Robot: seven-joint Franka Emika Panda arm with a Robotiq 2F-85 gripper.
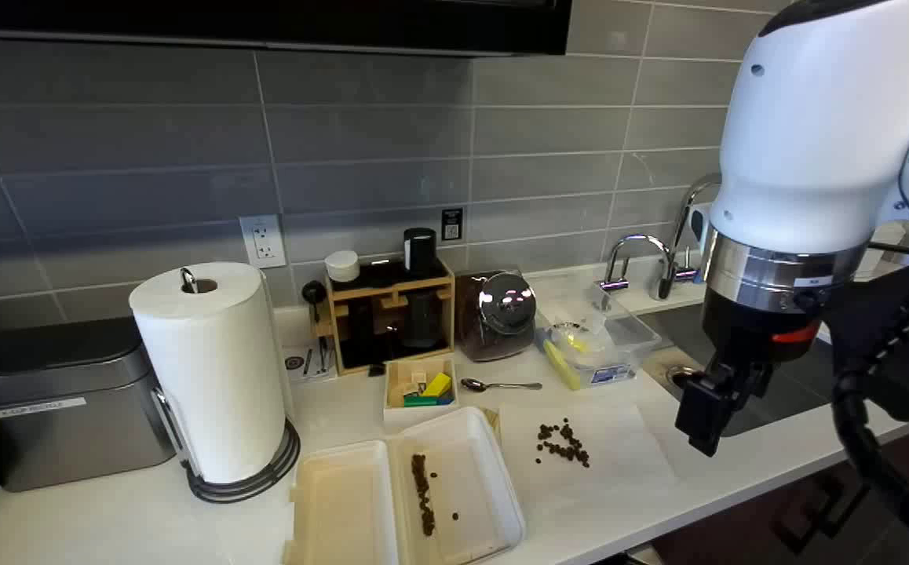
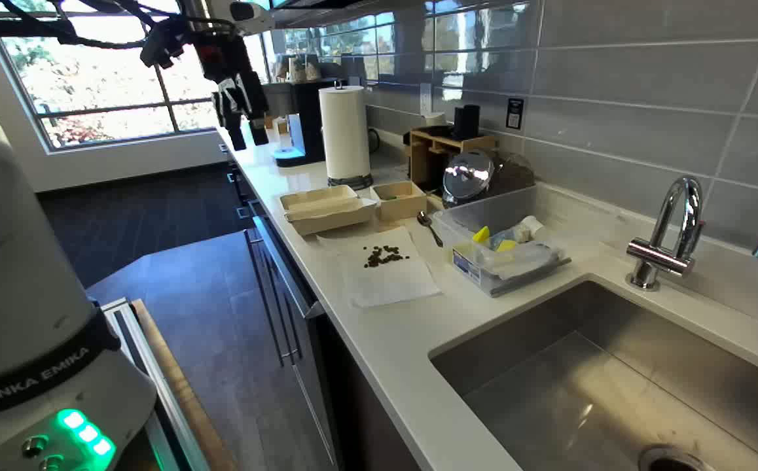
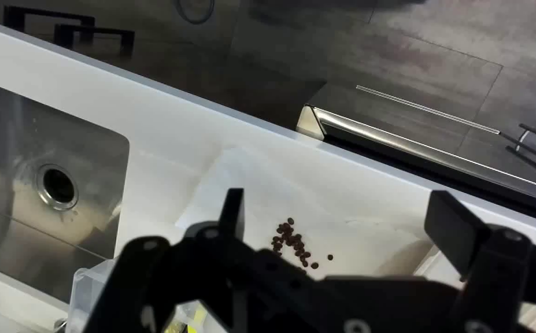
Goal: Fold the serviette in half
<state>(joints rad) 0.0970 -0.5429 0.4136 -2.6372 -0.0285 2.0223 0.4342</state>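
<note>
Gripper (image 3: 337, 212) with fingers (image 3: 455, 231) spread wide apart, suspended in the air and well clear of the counter (image 2: 398, 353). Serviette (image 1: 619, 463): thin, white, lying flat on the counter between the cream trays (image 1: 344, 494) and the sink (image 2: 523, 340), with part of it framed between the fingers in the wrist view. On the serviette, a loose cluster of dark brown specks (image 1: 572, 451), bean-like in shape. Contact between the serviette and the nearer tray (image 1: 474, 455): impossible to tell. Inside that tray, in an exterior view, a streak of similar specks (image 1: 421, 498). Legible lettering: FRANKA EMIKA, in pale capitals on the dark band (image 2: 29, 378) of the robot base (image 2: 6, 281), just above green lights (image 2: 90, 433); K-CUP RECYCLE, on a white strip (image 1: 33, 409) along the front of the metal bin (image 1: 78, 451). Too small or too blurred to read: blue and white label (image 1: 611, 374) on the clear plastic box (image 1: 644, 353); white print on a black tag (image 1: 452, 224) set on the tiled wall (image 1: 376, 188); marks on a small card (image 1: 313, 362), just beside the wooden rack (image 1: 396, 301); pale sticker (image 1: 813, 281) on the metal ring (image 1: 753, 267) of the robot arm (image 1: 808, 141). Near the serviette in both exterior views: the plastic box and a metal spoon (image 1: 501, 385). Beside the bin: paper-towel roll (image 1: 207, 377), upright on a dark wire stand (image 1: 246, 493). Just in front of the rack: small open box (image 1: 419, 418) with yellow block (image 1: 439, 384) and green block (image 1: 420, 401). Beside the sink: chrome tap (image 2: 660, 260), curved at the top.
</note>
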